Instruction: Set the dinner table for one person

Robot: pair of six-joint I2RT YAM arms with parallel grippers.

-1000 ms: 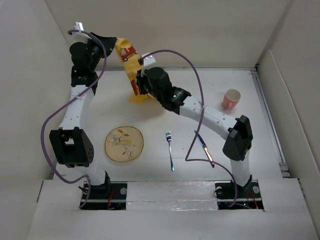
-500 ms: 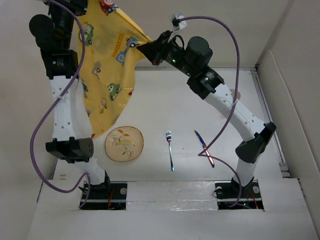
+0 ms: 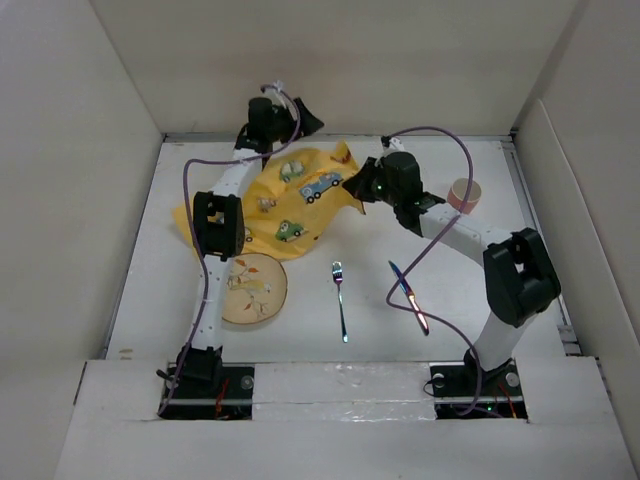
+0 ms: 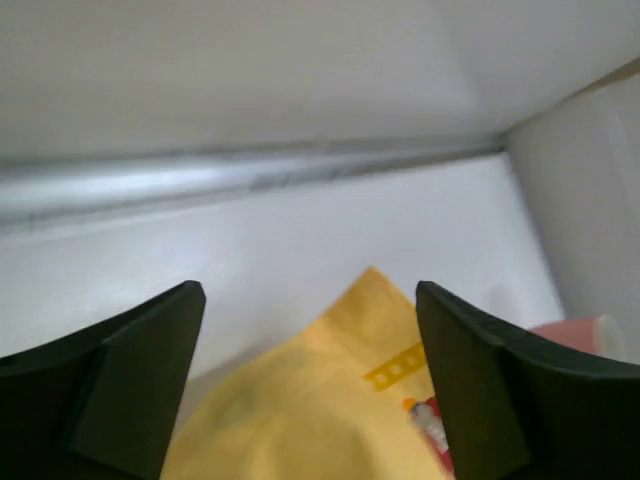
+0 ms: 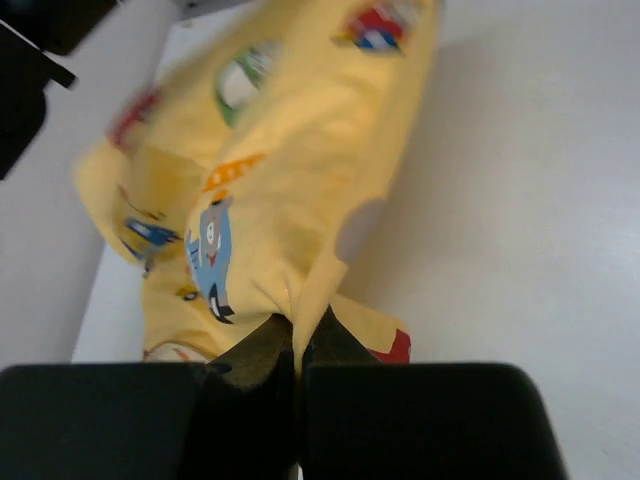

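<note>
The yellow placemat (image 3: 290, 200) with cartoon vehicles hangs rumpled over the far left part of the white dinner table (image 3: 370, 260). My left gripper (image 3: 305, 122) hovers open over the mat's far corner by the back wall. In the left wrist view the placemat (image 4: 340, 400) hangs loose below the gap of that gripper (image 4: 308, 300), touching neither finger. My right gripper (image 3: 352, 195) is shut on the mat's right edge. The right wrist view shows a fold of the placemat (image 5: 260, 180) pinched in that gripper (image 5: 298, 340).
A beige plate (image 3: 250, 288) sits at the near left, partly under the left arm. A fork (image 3: 341, 300) and a knife (image 3: 408, 297) lie near the front centre. A pink cup (image 3: 463, 196) stands at the right, seen too in the left wrist view (image 4: 580, 335).
Both arms held the placemat spread high in the air; it now hangs lower over the table. The left gripper has let go and opened. The right gripper still pinches it.
</note>
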